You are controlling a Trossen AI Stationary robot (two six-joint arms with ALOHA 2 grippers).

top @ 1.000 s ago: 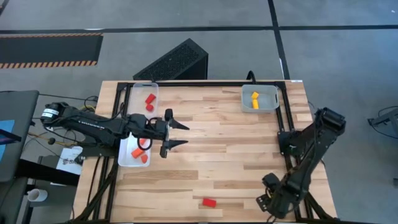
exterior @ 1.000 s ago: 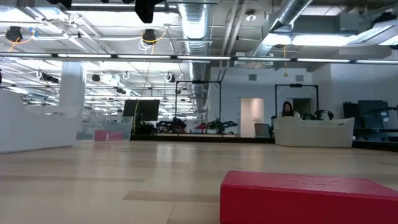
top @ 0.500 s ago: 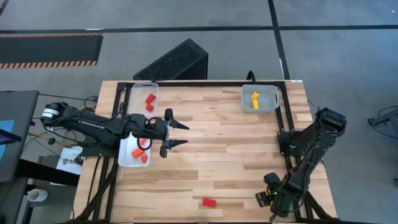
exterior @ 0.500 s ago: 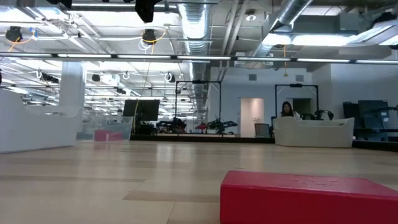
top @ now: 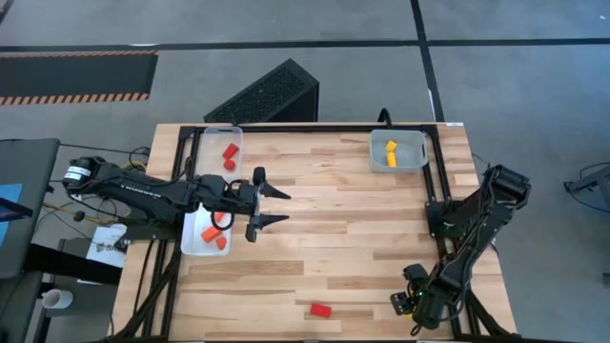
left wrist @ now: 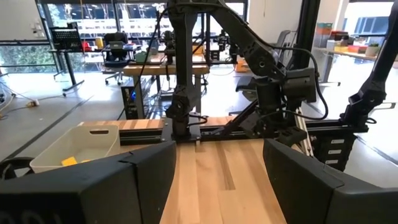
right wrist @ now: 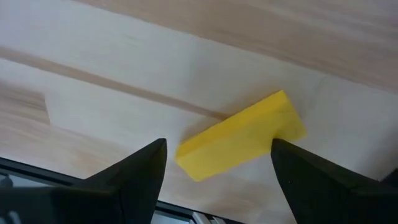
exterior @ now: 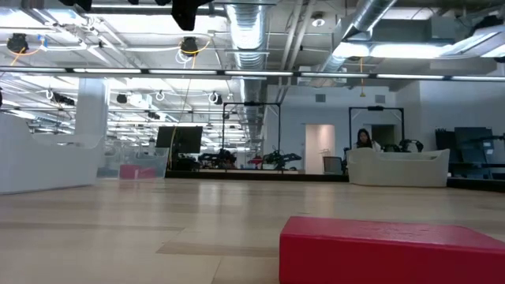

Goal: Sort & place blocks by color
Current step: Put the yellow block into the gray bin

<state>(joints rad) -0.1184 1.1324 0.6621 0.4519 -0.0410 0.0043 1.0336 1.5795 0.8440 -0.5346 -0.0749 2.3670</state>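
Observation:
A yellow block (right wrist: 239,138) lies flat on the wood near the table's near right corner. My right gripper (right wrist: 217,144) (top: 404,304) points down over it, open, one finger on each side, not touching. A red block (top: 320,309) (exterior: 390,251) lies by the near edge. Two red blocks (top: 229,152) sit in the far-left tray (top: 212,143), orange blocks (top: 213,235) in the near-left tray (top: 193,244), and yellow blocks (top: 391,152) in the far-right tray (top: 412,151) (left wrist: 93,140). My left gripper (top: 276,206) (left wrist: 217,180) hovers level beside the left trays, open and holding nothing.
Bare wood fills the middle of the table (top: 334,210). A black perforated box (top: 267,92) stands on the floor beyond the far edge. The right arm's black frame rail (top: 440,191) runs along the table's right side.
My right gripper has gone down toward the yellow block at the near right corner, rolling a little about its own axis. Its fingers stay apart. No block has moved.

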